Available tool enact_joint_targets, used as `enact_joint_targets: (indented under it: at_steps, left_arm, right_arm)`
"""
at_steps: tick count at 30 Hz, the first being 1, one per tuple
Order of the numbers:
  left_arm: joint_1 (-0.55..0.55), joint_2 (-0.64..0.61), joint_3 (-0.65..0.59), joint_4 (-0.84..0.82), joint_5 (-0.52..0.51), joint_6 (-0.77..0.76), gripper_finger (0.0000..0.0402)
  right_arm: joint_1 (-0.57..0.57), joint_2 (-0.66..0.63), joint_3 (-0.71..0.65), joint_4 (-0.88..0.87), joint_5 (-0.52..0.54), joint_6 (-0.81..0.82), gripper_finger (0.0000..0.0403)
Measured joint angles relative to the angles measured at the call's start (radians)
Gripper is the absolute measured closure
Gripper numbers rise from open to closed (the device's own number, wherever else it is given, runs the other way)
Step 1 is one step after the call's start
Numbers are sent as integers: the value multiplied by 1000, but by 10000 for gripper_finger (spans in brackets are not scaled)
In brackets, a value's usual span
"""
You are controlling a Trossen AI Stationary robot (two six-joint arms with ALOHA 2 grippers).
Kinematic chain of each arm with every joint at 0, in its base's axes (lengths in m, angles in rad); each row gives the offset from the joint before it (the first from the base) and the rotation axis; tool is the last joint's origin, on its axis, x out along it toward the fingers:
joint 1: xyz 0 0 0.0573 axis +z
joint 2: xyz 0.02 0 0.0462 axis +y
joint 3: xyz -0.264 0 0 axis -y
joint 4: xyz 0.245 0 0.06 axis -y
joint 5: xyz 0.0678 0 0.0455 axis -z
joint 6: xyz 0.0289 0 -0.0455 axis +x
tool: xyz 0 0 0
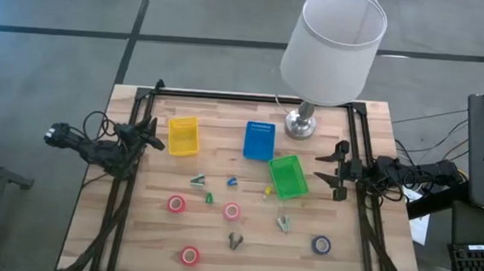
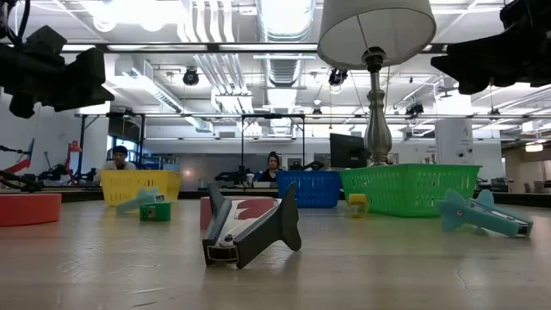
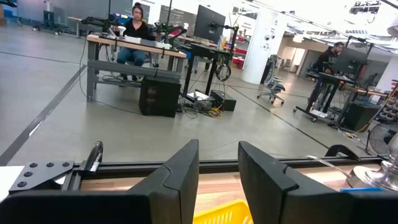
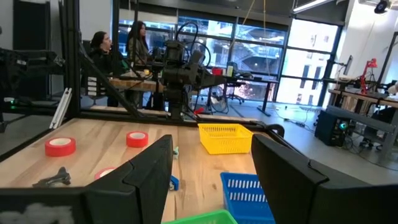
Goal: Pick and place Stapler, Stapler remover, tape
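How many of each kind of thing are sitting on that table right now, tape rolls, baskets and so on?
Tape rolls: 4, three red, one blue
Baskets: 3, yellow, blue, green
Lamp: 1
Small stapler-type tools: 6
Total: 14

Open jaws frame a yellow tray (image 4: 225, 137), blue tray (image 4: 249, 196) and part of a green tray.

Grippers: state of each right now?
Left gripper: open, empty, at the table's left edge.
Right gripper: open, empty, at the right edge.
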Motion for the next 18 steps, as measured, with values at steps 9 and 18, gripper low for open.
enact_joint_targets:
  at_steps: [9, 18]
  left_arm:
    - [0, 0, 0, 1, 0, -81, 287]
    - [0, 0, 0, -4, -1, 79, 287]
  right_arm:
    - [0, -2, 0, 53, 36, 234, 188]
    - [0, -2, 0, 61, 35, 69, 188]
